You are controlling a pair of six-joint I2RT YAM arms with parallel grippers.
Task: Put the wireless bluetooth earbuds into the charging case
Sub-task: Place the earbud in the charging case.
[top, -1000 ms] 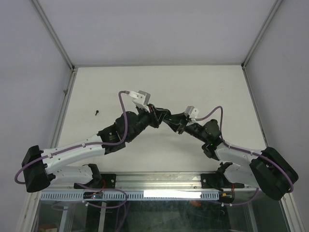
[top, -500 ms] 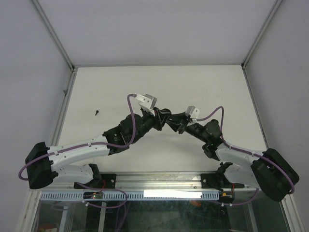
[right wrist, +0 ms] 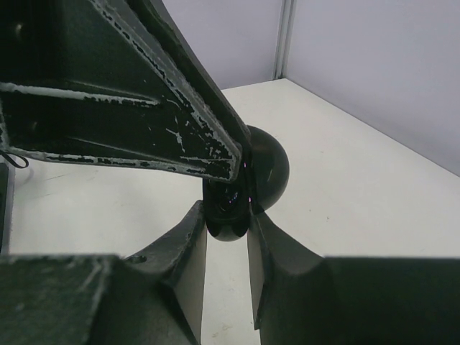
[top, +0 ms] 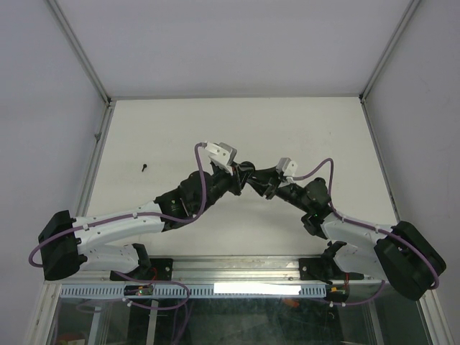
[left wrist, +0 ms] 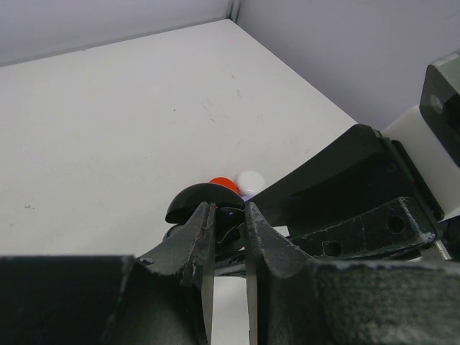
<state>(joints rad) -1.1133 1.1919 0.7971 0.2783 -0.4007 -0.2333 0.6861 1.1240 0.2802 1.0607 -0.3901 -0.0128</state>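
Observation:
The charging case is glossy black with its lid [right wrist: 269,169] open. My right gripper [right wrist: 227,219] is shut on the case's rounded base [right wrist: 228,230] and holds it above the table. My left gripper [left wrist: 228,215] is nearly shut, with its tips at the case's mouth beside the lid [left wrist: 198,198]; dark case fills the gap between them. A red earbud [left wrist: 223,183] and a white earbud [left wrist: 249,178] show just beyond, with a lavender patch under the white one. In the top view both grippers meet at mid-table [top: 246,175]. A tiny black piece [top: 145,168] lies far left.
The white table [top: 302,129] is walled by grey panels on the left, back and right. A metal rail [top: 237,269] with the arm bases runs along the near edge. The two wrists and their purple cables crowd the middle.
My left arm has turned a little, keeping its gripper at the case in my right gripper. The right arm has barely moved.

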